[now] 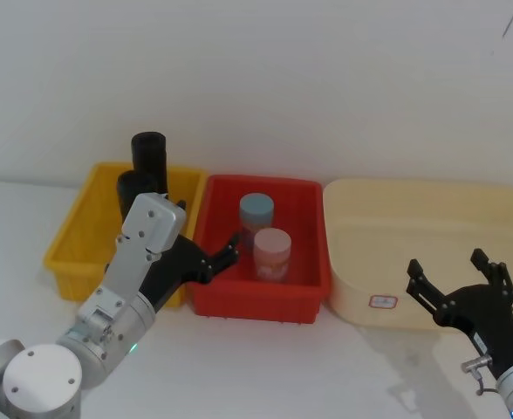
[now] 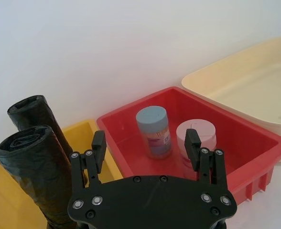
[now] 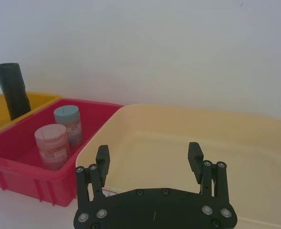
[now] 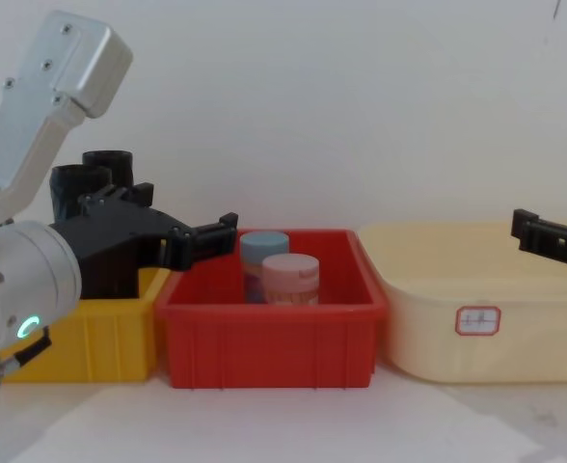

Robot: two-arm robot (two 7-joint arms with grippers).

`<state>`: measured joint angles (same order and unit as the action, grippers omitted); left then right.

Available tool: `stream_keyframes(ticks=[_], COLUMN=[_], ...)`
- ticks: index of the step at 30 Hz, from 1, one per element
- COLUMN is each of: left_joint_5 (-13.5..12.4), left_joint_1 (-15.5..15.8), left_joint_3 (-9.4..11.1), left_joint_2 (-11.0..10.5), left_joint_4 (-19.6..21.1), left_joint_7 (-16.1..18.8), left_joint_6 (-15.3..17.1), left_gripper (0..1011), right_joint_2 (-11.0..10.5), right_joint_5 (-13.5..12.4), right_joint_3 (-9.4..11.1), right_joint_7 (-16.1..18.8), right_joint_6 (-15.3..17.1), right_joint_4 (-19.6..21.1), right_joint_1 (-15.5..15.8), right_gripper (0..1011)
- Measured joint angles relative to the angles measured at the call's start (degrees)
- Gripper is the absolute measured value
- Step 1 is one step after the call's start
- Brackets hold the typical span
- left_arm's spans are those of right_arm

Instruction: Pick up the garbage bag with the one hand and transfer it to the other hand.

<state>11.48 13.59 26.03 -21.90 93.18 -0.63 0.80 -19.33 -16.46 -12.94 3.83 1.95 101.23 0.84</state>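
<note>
Two black rolls stand upright in the yellow bin (image 1: 73, 236). The nearer, thicker, wrinkled one is the garbage bag (image 2: 33, 176) (image 1: 133, 188); my left arm partly hides it in the head view. A slimmer black roll (image 2: 33, 112) (image 1: 149, 153) stands behind it. My left gripper (image 1: 220, 259) (image 2: 145, 143) (image 4: 211, 234), on the arm with the green ring, hangs open and empty just right of the rolls, over the red bin's left wall. Off to the right, my right gripper (image 1: 447, 264) (image 3: 148, 153) is open and empty in front of the cream tub.
The red bin (image 1: 239, 305) holds a blue-lidded jar (image 1: 256, 212) and a pink-lidded jar (image 1: 272, 253). A large cream tub (image 1: 361, 262) stands to its right. All three containers sit in a row against the white wall, with bare table in front.
</note>
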Motion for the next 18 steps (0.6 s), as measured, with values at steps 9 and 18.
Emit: stream_keyframes(ticks=[9, 18], left_joint_5=[0.0, 0.0], left_joint_1=[0.0, 0.0], left_joint_3=[0.0, 0.0], left_joint_2=[0.0, 0.0], left_joint_4=[0.0, 0.0], left_joint_7=[0.0, 0.0], left_joint_6=[0.0, 0.0], left_gripper=[1001, 1001], right_joint_2=[0.0, 0.0], right_joint_5=[0.0, 0.0], right_joint_3=[0.0, 0.0], right_joint_7=[0.0, 0.0], right_joint_6=[0.0, 0.0], right_joint_4=[0.0, 0.0], right_joint_1=[0.0, 0.0], right_gripper=[1000, 1000])
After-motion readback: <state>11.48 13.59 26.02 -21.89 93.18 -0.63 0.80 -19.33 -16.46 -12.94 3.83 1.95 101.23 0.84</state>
